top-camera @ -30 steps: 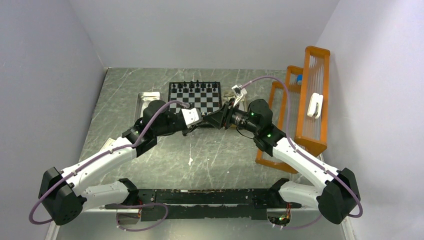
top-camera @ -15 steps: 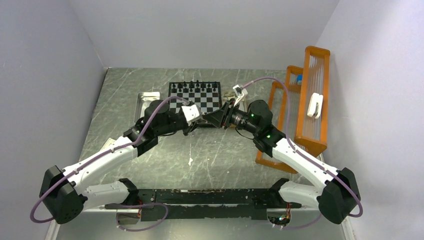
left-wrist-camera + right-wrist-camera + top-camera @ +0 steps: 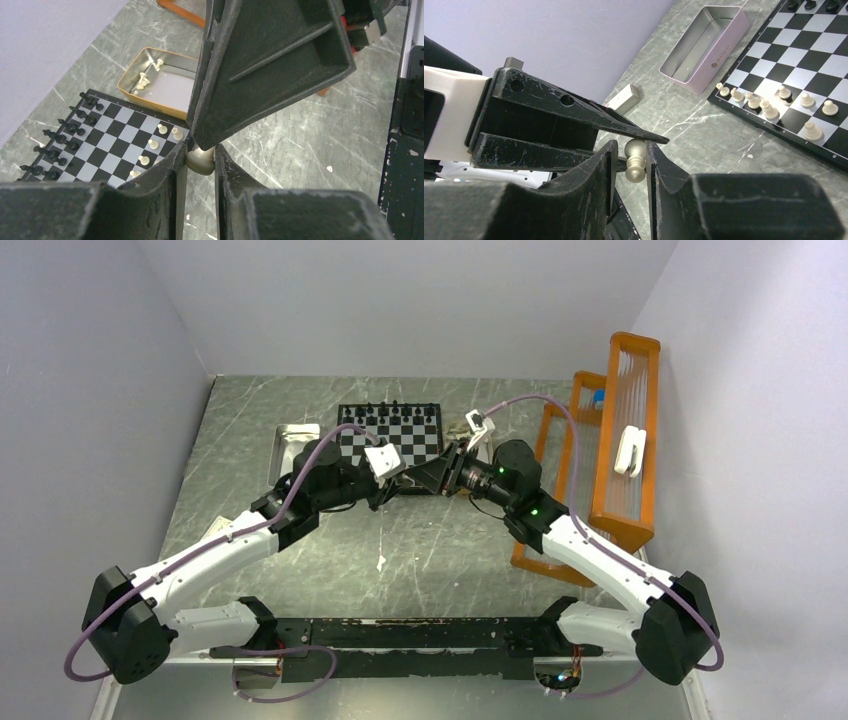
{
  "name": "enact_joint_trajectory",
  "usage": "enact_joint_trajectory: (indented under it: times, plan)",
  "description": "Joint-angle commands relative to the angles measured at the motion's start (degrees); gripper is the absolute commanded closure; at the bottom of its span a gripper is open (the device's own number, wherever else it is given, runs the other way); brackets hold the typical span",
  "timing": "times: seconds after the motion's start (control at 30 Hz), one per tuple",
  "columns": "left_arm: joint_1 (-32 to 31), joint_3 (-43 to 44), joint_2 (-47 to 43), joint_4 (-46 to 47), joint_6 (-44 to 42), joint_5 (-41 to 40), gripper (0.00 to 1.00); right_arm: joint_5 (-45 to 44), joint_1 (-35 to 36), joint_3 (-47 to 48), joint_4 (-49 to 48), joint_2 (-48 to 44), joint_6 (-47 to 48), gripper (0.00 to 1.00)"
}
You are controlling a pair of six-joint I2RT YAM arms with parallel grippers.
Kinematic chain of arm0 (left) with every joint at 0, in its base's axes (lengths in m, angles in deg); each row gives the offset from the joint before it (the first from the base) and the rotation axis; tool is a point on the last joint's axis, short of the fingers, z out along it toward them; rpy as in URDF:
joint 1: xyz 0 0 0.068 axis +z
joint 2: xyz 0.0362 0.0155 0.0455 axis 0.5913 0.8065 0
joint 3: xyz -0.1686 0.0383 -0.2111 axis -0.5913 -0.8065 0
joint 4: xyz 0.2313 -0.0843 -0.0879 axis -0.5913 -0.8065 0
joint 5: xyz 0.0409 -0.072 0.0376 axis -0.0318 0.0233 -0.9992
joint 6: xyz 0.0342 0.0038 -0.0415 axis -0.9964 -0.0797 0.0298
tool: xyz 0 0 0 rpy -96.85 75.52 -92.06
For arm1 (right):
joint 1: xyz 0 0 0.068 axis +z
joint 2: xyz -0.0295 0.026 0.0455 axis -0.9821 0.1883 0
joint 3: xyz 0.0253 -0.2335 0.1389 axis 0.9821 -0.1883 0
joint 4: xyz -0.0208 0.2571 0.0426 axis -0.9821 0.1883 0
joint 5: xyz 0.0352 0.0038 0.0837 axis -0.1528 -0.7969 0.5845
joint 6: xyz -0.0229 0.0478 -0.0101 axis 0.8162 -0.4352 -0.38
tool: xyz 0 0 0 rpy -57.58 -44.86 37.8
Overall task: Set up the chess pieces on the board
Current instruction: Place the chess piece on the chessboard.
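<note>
Since a second ago the left arm's white wrist has crept a little farther up toward the small black-and-white checked chessboard (image 3: 395, 432), and the right hand (image 3: 631, 156) has drawn its jaws closer. Both hands meet tip to tip above the grey marbled desk (image 3: 430, 550), just in front of the board's near edge.

The left hand (image 3: 200, 156) is clenched on the rounded end of one small cream chess piece (image 3: 201, 161), held in the air clear of the desk. In the right wrist view the same piece sits between the right hand's fingers. One finger touches it, but I cannot tell whether the other presses on it, so a true grip is unclear.

On the board, black chessmen (image 3: 390, 411) fill the far rows and several cream chessmen (image 3: 769, 107) stand on the near rows. An orange-rimmed tin tray (image 3: 150, 103) just beside the board holds a few more cream pieces. On the board's other side lies a silvery metal tray (image 3: 297, 440).
</note>
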Motion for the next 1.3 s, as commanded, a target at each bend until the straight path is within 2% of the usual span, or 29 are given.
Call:
enact_joint_trajectory:
  times: [0.0,0.07,0.2,0.3,0.5,0.53,0.57,0.8,1.13,1.27]
  plan:
    - [-0.4,1.4,0.0,3.2,2.3,-1.0,0.89,-1.4,0.9,0.7,0.4,0.8,-0.5,0.69]
    - [-0.4,1.5,0.3,3.2,2.7,-1.1,0.88,-2.6,1.0,0.7,1.2,0.7,-0.4,0.70]
    - [-0.4,1.8,0.7,2.7,2.8,-2.0,0.87,-4.5,1.1,0.4,1.7,0.0,0.0,0.79]
    - [-0.4,1.7,0.9,2.1,1.3,-1.4,0.86,-5.0,1.1,1.1,2.2,0.2,0.5,0.83]
    - [-0.4,0.8,-0.7,-1.1,-0.2,-3.4,0.44,-9.2,1.0,4.8,7.1,1.9,4.4,0.87]
    - [-0.4,0.5,-1.4,-1.5,-0.6,-3.6,0.19,-10.2,1.1,5.8,8.6,2.4,5.5,0.87]
    - [-0.4,0.2,-2.2,-2.3,-0.8,-3.9,0.03,-10.9,1.1,6.9,10.2,3.1,6.7,0.87]
    - [-0.3,-1.2,-10.6,-11.8,-4.5,-7.7,0.00,-15.9,1.1,17.5,22.6,12.6,15.4,0.87]
    - [-0.3,-1.6,-17.9,-22.4,18.0,-35.1,0.00,-26.6,4.1,29.5,31.8,28.3,22.1,0.87]
    - [-0.3,2.0,-17.8,-27.5,17.5,-37.2,0.00,-27.2,5.7,33.4,33.6,34.9,22.7,0.87]
